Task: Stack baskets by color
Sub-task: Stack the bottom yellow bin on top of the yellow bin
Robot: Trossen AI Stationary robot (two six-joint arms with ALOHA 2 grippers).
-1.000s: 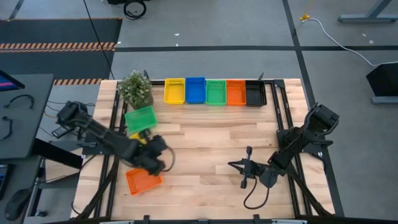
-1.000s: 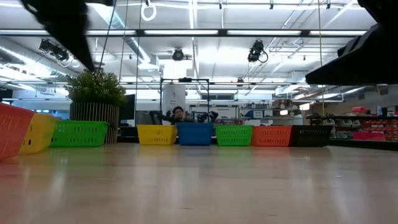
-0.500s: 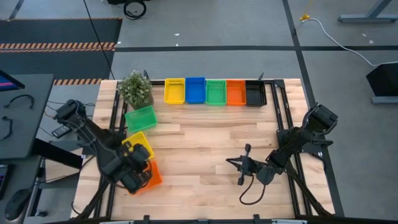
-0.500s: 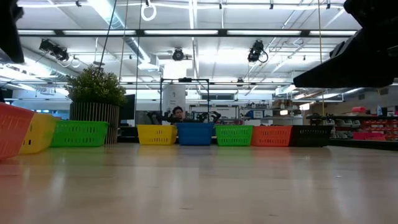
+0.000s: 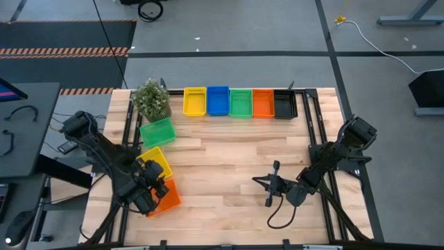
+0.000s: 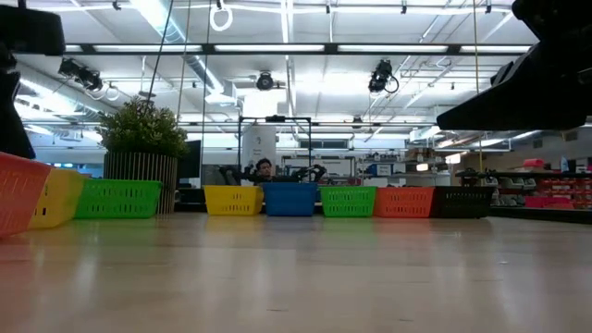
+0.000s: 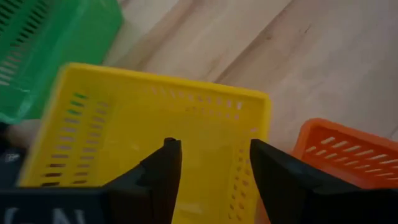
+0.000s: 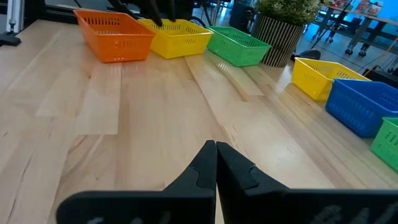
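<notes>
From up top I've got the left gripper (image 5: 148, 196) parked at the near left of the table, right over the loose yellow basket (image 5: 155, 164) and the loose orange basket (image 5: 164, 198). On my left wrist cam the fingers (image 7: 163, 171) are spread apart with nothing pinched; the yellow basket sits just past and under the tips, its far wall showing in the gap between them. The orange one touches it on one side and the loose green basket (image 5: 157, 131) lies on the other side, by the plant (image 5: 150, 99).

Right gripper (image 5: 270, 185) hangs low over bare wood at the near right, jaws pressed together, holding nothing.

Back edge has a row touching side by side: yellow (image 5: 195, 101), blue (image 5: 218, 101), green (image 5: 241, 102), orange (image 5: 263, 103), black (image 5: 284, 104).
</notes>
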